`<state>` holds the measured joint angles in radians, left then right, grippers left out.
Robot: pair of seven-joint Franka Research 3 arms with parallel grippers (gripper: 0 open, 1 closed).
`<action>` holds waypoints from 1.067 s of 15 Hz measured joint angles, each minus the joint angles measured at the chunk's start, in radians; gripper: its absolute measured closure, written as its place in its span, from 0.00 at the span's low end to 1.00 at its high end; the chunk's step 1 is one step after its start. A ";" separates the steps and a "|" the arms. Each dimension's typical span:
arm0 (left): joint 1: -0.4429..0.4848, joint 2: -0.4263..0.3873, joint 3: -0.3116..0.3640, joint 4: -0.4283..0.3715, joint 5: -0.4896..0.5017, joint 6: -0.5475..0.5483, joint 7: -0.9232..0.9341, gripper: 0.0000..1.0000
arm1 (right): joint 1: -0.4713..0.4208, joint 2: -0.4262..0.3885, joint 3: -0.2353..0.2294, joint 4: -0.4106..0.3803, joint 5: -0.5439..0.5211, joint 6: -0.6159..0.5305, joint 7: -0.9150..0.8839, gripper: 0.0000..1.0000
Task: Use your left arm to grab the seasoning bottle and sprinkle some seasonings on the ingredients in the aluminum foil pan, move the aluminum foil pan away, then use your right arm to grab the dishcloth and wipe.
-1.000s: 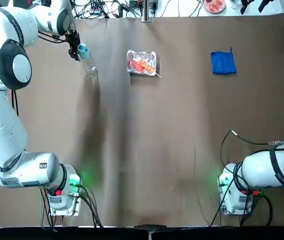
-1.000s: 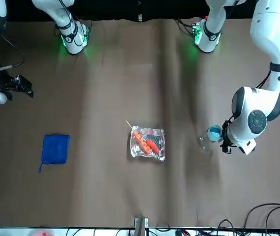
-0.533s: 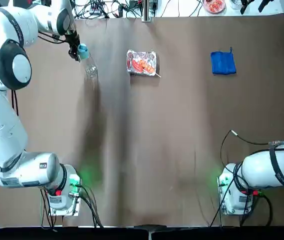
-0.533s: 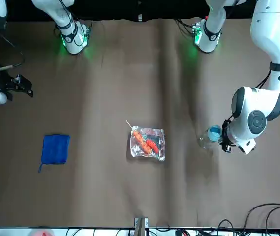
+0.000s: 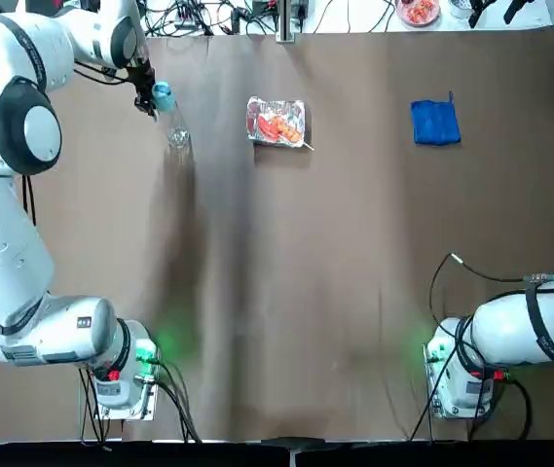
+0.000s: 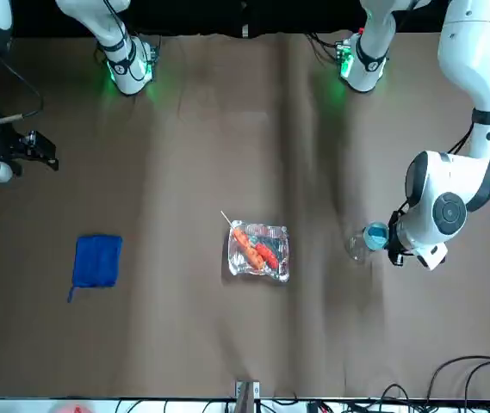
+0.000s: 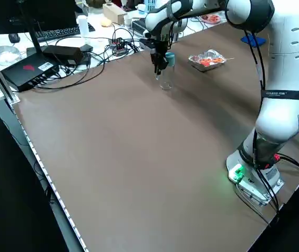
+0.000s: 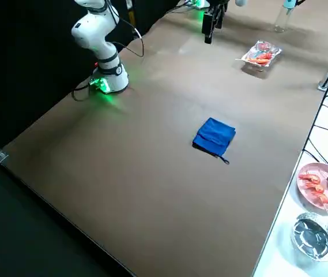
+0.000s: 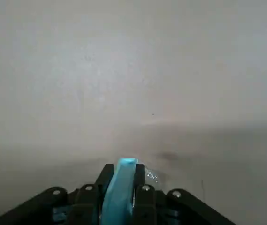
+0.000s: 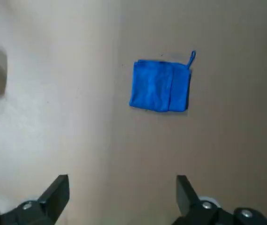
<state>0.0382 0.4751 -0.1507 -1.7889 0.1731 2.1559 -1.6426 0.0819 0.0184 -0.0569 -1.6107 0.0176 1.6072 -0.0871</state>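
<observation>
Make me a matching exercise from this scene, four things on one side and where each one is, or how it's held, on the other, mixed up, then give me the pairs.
1. seasoning bottle
2. aluminum foil pan
3. dishcloth
4. right gripper

A. on the table, holding red-orange food
B. open, over the table
C. between the left gripper's fingers
D. folded on the table, blue

Pairs: 1-C, 2-A, 3-D, 4-B
</observation>
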 joint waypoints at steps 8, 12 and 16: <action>-0.001 -0.002 -0.005 0.001 0.000 0.000 0.000 0.77 | 0.000 0.000 0.001 0.000 0.000 0.000 0.000 0.00; -0.001 -0.018 -0.026 0.010 0.000 0.002 0.000 0.77 | 0.000 0.000 0.002 0.000 0.000 0.000 0.000 0.00; -0.001 -0.058 -0.036 0.009 0.000 -0.018 0.000 0.77 | 0.000 0.000 0.002 0.000 0.000 0.000 0.000 0.00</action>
<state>0.0375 0.4171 -0.1867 -1.7796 0.1736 2.1377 -1.6426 0.0820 0.0184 -0.0553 -1.6111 0.0176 1.6072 -0.0874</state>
